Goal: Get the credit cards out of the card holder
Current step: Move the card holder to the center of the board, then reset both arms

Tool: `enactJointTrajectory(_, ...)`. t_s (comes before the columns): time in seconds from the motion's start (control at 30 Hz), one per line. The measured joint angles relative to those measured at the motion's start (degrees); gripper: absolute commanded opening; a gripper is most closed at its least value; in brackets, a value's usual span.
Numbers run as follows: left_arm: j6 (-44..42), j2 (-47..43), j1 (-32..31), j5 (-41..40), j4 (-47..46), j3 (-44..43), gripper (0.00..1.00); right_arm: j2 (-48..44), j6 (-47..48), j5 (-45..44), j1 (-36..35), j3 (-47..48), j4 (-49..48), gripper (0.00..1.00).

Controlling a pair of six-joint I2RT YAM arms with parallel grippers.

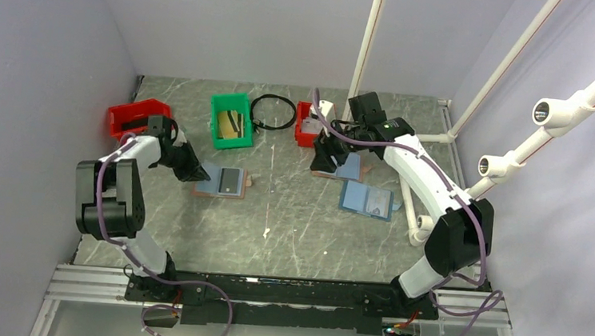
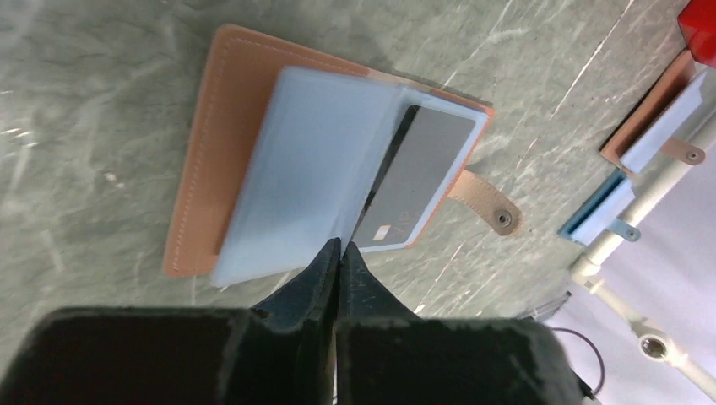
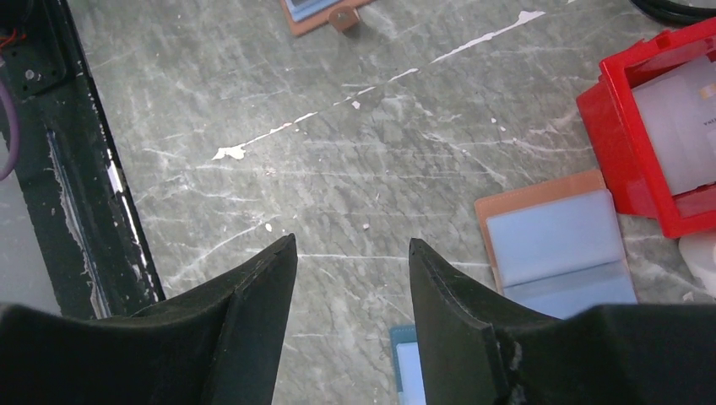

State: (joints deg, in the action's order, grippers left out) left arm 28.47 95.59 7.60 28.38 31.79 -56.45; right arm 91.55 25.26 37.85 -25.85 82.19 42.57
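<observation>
The card holder (image 1: pixel 221 180) (image 2: pixel 198 169) lies open on the table at the left, reddish-brown cover down, snap tab (image 2: pixel 490 202) sticking out to one side. A grey credit card (image 2: pixel 414 169) (image 1: pixel 230 180) shows in its pale blue pocket page. Another pale blue page (image 2: pixel 312 169) stands raised over it. My left gripper (image 2: pixel 340 246) (image 1: pixel 194 173) is shut, its tips pinching the lower edge of that raised page. My right gripper (image 3: pixel 352 243) (image 1: pixel 325 160) hangs open over bare table at the back right, nothing between its fingers.
A second reddish-brown holder (image 3: pixel 557 236) (image 1: pixel 349 168) and a blue-cover holder (image 1: pixel 366 199) (image 3: pixel 405 363) lie by the right gripper. Red bins (image 1: pixel 134 117) (image 3: pixel 659 143), a green bin (image 1: pixel 231 119) and a black cable ring (image 1: pixel 273 111) sit at the back. White pipes (image 1: pixel 411 213) stand at the right.
</observation>
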Motion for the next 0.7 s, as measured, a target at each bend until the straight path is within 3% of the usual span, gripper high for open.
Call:
enactJointTrajectory(0.07, -0.70, -1.40, 0.22, -1.64, 1.11, -0.57, 0.11, -0.52, 0.26, 0.31, 0.37, -0.02, 0.52, 0.54)
enactJointTrajectory(0.13, -1.36, -4.66, 0.26, -3.65, 2.32, -0.81, 0.21, -1.14, 0.55, 0.70, 0.70, -0.11, 1.31, 0.55)
enactJointTrajectory(0.2, -2.21, -10.43, 0.33, -5.62, 3.58, -0.85, 0.47, -1.88, 1.03, 1.25, 1.03, -0.11, 2.34, 0.56)
enactJointTrajectory(0.27, -2.80, -18.03, 0.37, -7.58, 4.31, -1.44, 0.83, -3.13, 1.75, 1.60, 1.36, -0.11, 3.80, 0.58)
enactJointTrajectory(0.3, -3.02, -21.44, 0.37, -8.66, 4.48, -1.88, 0.96, -3.96, 2.16, 1.70, 1.53, -0.09, 4.76, 0.59)
enactJointTrajectory(0.5, -0.46, -39.93, 0.92, -13.66, 7.32, -4.24, 0.99, -8.70, 4.79, 2.21, 3.52, 2.99, 12.31, 0.71)
enactJointTrajectory(0.6, 1.77, -44.26, 1.22, -10.82, 9.27, -4.66, 0.99, -11.19, 5.77, 3.56, 6.32, 5.16, 15.39, 0.84)
enactJointTrajectory(0.63, 2.73, -45.07, 1.22, -9.62, 9.84, -4.85, 0.99, -11.89, 6.10, 4.44, 7.74, 5.97, 16.35, 0.95)
enactJointTrajectory(0.7, 4.42, -46.27, 1.20, -7.21, 11.21, -6.01, 0.99, -13.20, 6.75, 5.97, 11.04, 8.31, 18.43, 1.00)
